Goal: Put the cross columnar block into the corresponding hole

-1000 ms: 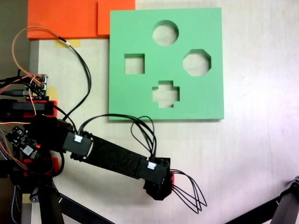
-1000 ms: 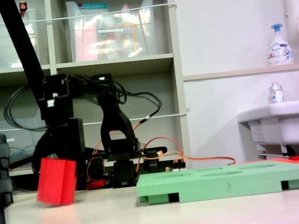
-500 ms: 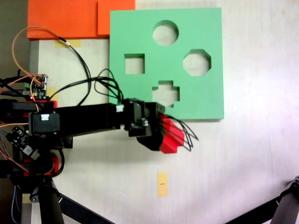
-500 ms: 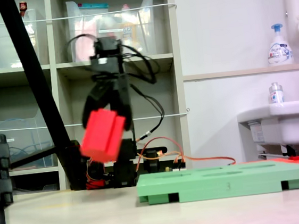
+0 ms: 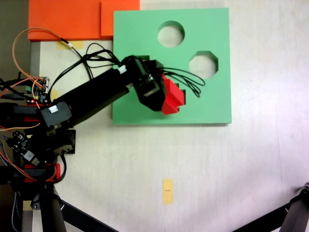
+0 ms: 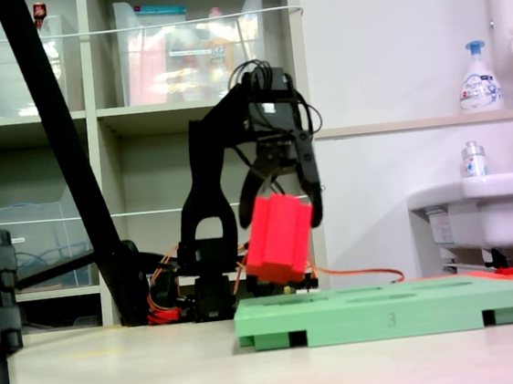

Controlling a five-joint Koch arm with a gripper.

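Bench: pale and flat, carrying the green board, with a small yellow tape mark in the open area nearer the camera's bottom edge.
Green board: a flat square foam slab lying on the bench, with a round and an eight-sided cutout on show; from the side it sits low with notches along its underside.
Arm: black, reaching out from its base at the left of the top-down picture, across the board's left edge.
Plus-shaped hole: mostly hidden under the block in the top-down picture; just a notch of it shows at the block's right.
Red block: hanging in the air above the board, tilted; from the side its lower end is clear of the board's top.
Fingers: closed around the block's upper end, one on each side of it.
Handling: I'd judge it light, soft foam, squashy and not slippery. A grip across two opposite arms near the top looks right, leaving the lower end free to enter the hole. It is tilted, so it would need straightening first.
Change: a second ago the block sat low by the bench, well left of the board; half a second ago it was lifted off the board's near edge; now it is over the hole.
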